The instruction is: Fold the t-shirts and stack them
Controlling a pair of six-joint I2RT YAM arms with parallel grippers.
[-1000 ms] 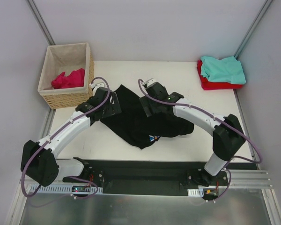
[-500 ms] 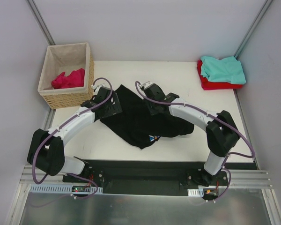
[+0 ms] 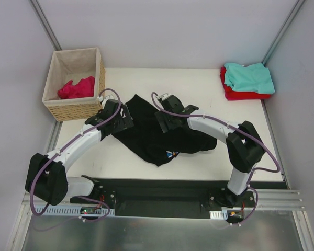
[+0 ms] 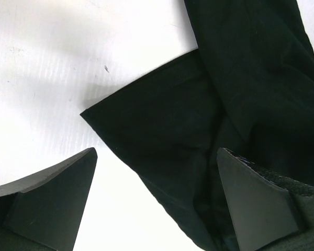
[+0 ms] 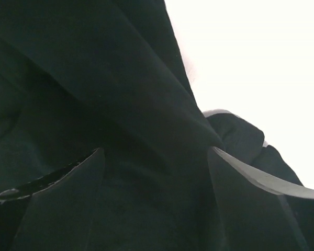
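Observation:
The black t-shirt point(image 3: 156, 137) lies crumpled in the middle of the table. My left gripper point(image 3: 124, 117) hovers open over its left edge. In the left wrist view a flat corner of the black t-shirt point(image 4: 188, 130) lies between the wide-apart fingers point(image 4: 55, 201). My right gripper point(image 3: 164, 121) is low over the shirt's upper middle, jaws apart. The right wrist view shows folds of the black t-shirt point(image 5: 120, 104) between the fingers point(image 5: 251, 201), nothing pinched. A teal t-shirt point(image 3: 249, 77) lies folded on a red t-shirt point(image 3: 240, 95) at the back right. A magenta-pink t-shirt point(image 3: 76, 88) is bunched in the basket.
The wicker basket point(image 3: 100, 73) with beige lining stands at the table's back left corner. Grey walls close in the white table point(image 3: 193, 83) on three sides. The arms' black base plate point(image 3: 157, 196) runs along the near edge.
The right gripper closed partway and opened again, shifting slightly nearer over the black shirt. The left arm's elbow swung a little; its gripper stayed open at the shirt's left edge.

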